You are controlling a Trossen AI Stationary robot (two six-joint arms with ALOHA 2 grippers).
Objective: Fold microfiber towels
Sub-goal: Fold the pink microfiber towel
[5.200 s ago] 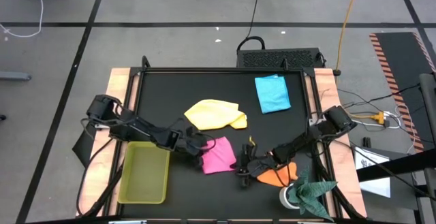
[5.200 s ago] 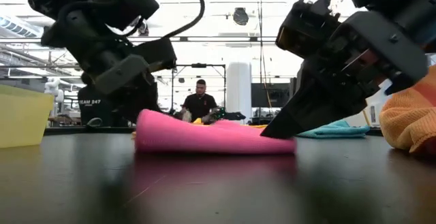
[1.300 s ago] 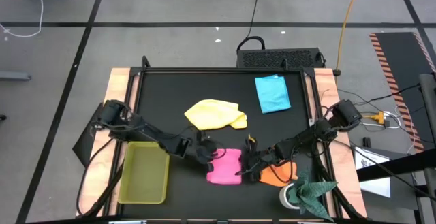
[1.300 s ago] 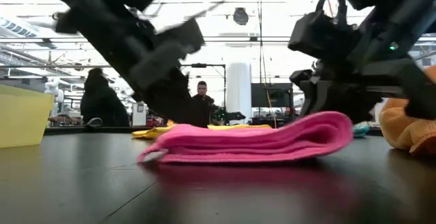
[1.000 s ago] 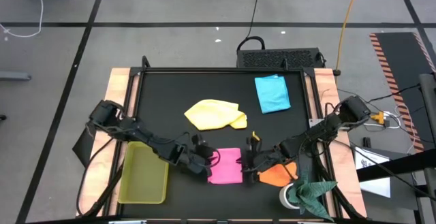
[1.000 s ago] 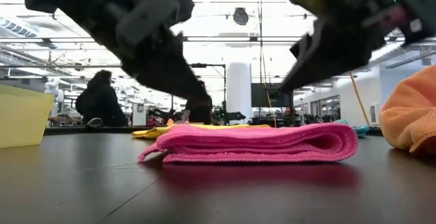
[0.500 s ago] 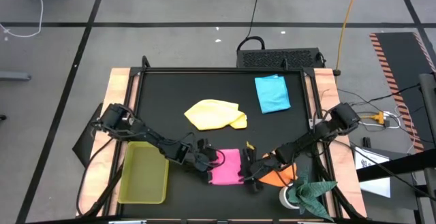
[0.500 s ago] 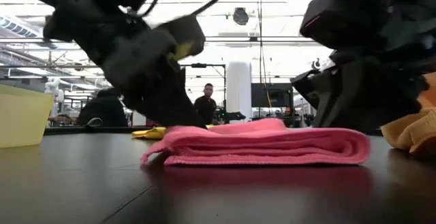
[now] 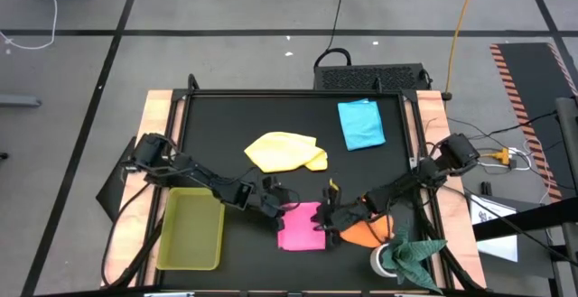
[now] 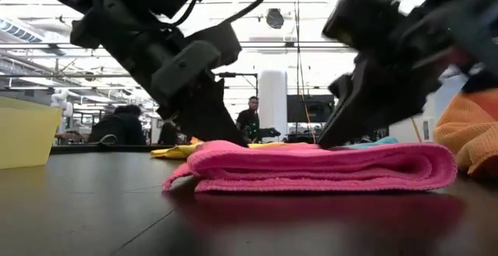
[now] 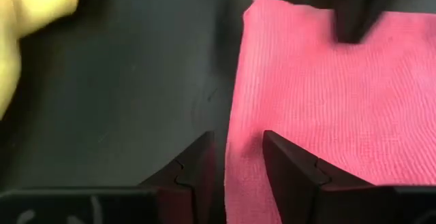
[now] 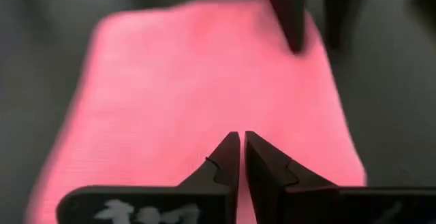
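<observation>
The pink towel (image 9: 301, 227) lies folded in layers on the black table top. Its rounded fold (image 10: 447, 166) faces the table's right and its loose edges (image 10: 177, 180) face the left. My left gripper (image 11: 238, 163) slants down at the towel's left edge. It is open, with one finger over the cloth and one over bare table. My right gripper (image 12: 240, 146) is shut and slants down onto the towel from the right. The yellow towel (image 9: 284, 151), blue towel (image 9: 361, 124) and orange towel (image 9: 365, 235) lie apart from both grippers. My left gripper stands astride the pink towel's left edge (image 11: 235, 115), slanting down from the table's left. I cannot tell whether its fingertips (image 10: 222, 135) touch the cloth. My right gripper sets its shut fingertips (image 10: 331, 139) on the folded towel's top layer (image 12: 238, 118), slanting down from the right. The towel lies flat on the table under them.
A yellow-green tray (image 9: 191, 227) stands at the near left beside my left arm. A green potted plant stands at the near right corner, just past the orange towel. People move in the room beyond the table's far edge (image 10: 249, 124).
Both grippers have come down from above the folded pink towel, so their tips now stand at its top surface. The left one is at the towel's left edge and the right one toward its right side. The towel has stayed folded and has slid slightly toward the near edge.
</observation>
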